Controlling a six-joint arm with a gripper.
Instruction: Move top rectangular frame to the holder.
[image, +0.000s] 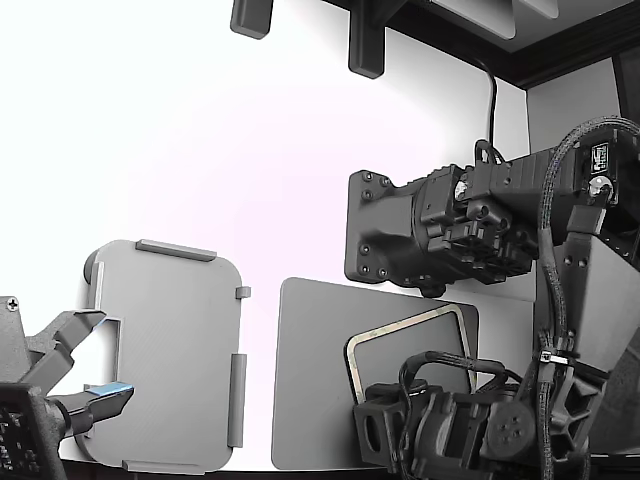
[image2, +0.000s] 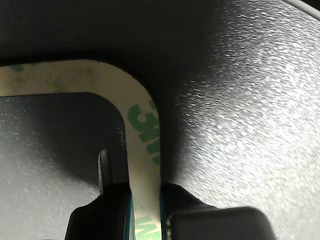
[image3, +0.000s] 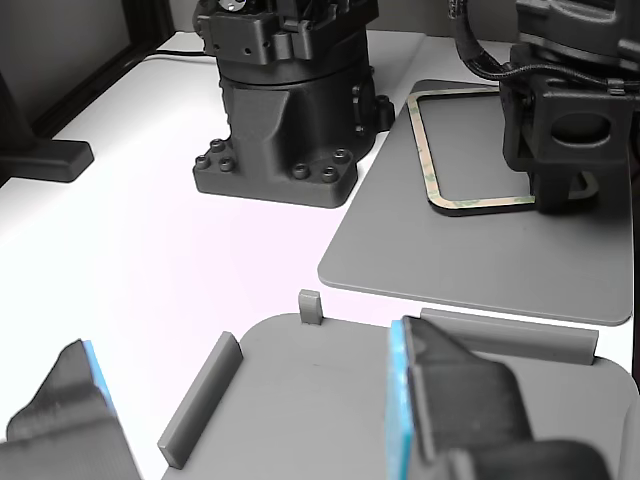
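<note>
I have the gripper (image2: 146, 210) down on the thin pale tan-green rectangular frame (image2: 141, 150), which lies flat on the dark grey textured mat (image2: 240, 115). The jaws straddle one side strip, apparently pinching it. I judge a straight, level lift best, so the flimsy border doesn't twist. The light grey plastic holder plate (image: 170, 350) waits well apart, at the exterior view's left.

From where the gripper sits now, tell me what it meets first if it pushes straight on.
The gripper straddles the frame, one finger each side, pointing down at the dark mat. It would likely meet that mat first; the remaining gap is unclear.
</note>
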